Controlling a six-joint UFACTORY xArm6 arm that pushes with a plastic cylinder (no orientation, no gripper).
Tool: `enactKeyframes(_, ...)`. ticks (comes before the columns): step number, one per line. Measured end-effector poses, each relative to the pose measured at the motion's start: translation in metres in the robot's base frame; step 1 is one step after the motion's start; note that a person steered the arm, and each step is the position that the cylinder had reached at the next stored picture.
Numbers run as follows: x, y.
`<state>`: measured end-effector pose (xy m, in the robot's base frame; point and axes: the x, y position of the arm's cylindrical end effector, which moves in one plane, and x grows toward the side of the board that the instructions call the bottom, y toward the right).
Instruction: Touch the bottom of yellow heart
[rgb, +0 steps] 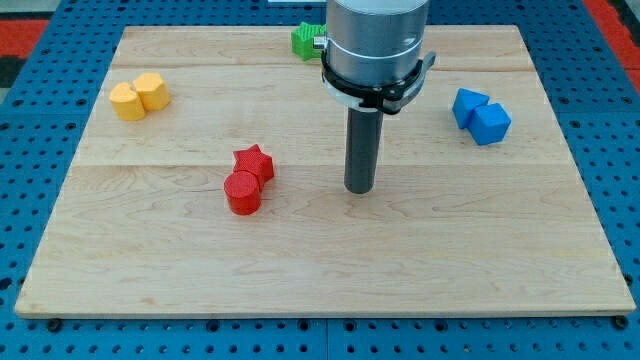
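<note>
Listing the single camera view: a pale wooden board is set on a blue pegged surface.

Item, tool: my tip is found near the middle of the frame, well apart from every block. It is a plain dark rod with nothing to spread or pinch; nothing is held or touched by it.

Item, upper left of the frame: two yellow blocks touching each other. The left one is taken for the yellow heart; the yellow block beside it looks six-sided. The shapes are small, so this is a judgement.

Item, left of centre: a red star touching a red cylinder below it.

Item, right: two blue blocks, touching.

Item, top edge: a green block, partly hidden by the arm.

Handling note: the heart is judged light, stiff and easily slid. Contact is best made gently at its lower edge, approached from the frame's bottom, so that it is not shoved.
</note>
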<state>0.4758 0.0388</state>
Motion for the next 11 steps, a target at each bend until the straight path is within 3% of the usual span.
enactKeyframes(1, -0.002, 0.005)
enactKeyframes(4, -0.100, 0.035)
enactKeyframes(6, -0.116, -0.003)
enactKeyframes(8, -0.096, -0.218)
enactKeyframes(9, -0.082, -0.299)
enactKeyframes(10, -0.102, -0.310)
enactKeyframes(11, -0.123, -0.274)
